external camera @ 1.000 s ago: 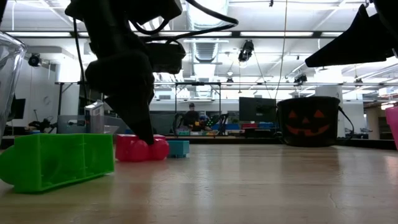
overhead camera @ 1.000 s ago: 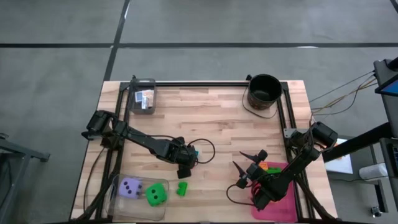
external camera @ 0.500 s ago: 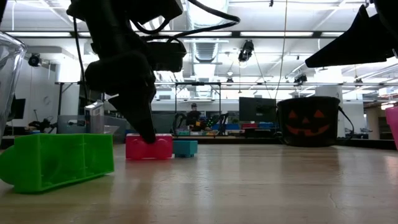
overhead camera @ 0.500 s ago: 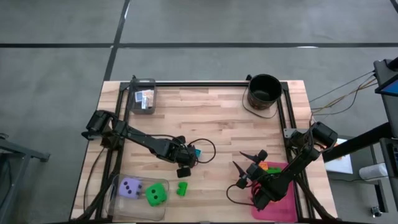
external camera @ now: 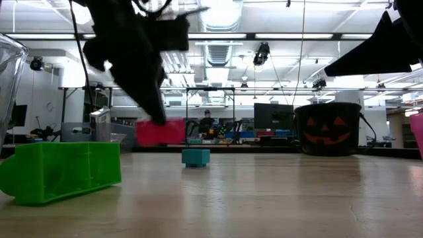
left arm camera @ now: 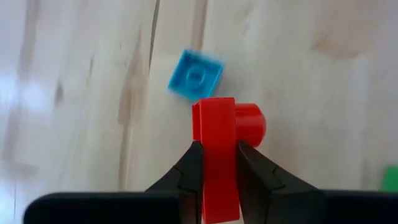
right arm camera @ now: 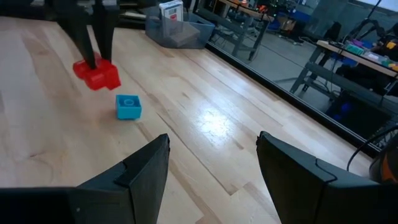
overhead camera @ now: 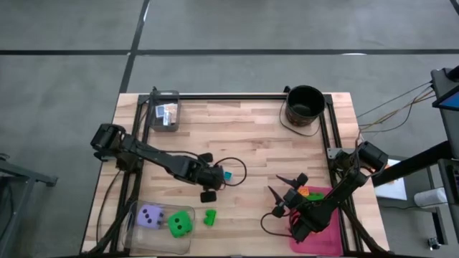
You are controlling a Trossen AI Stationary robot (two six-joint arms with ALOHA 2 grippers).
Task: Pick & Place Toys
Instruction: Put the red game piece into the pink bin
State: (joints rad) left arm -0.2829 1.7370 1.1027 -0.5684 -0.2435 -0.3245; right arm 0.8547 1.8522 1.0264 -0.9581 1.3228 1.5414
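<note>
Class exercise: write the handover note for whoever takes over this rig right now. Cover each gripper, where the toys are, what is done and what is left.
Left gripper: shut on the red brick, lifted clear of the table.
Right gripper: open, empty, waiting by the pink tray.
Toys: teal brick on the table below the red one; green brick beside the clear bin; purple die and green die in that bin.
Done: red brick picked.
Left: place it, then collect the teal and green bricks.

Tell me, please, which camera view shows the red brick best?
The left wrist view: the red brick is large in the frame, pinched by the left claw. The low and right wrist views show it small, lifted; from above it is hidden.
</note>
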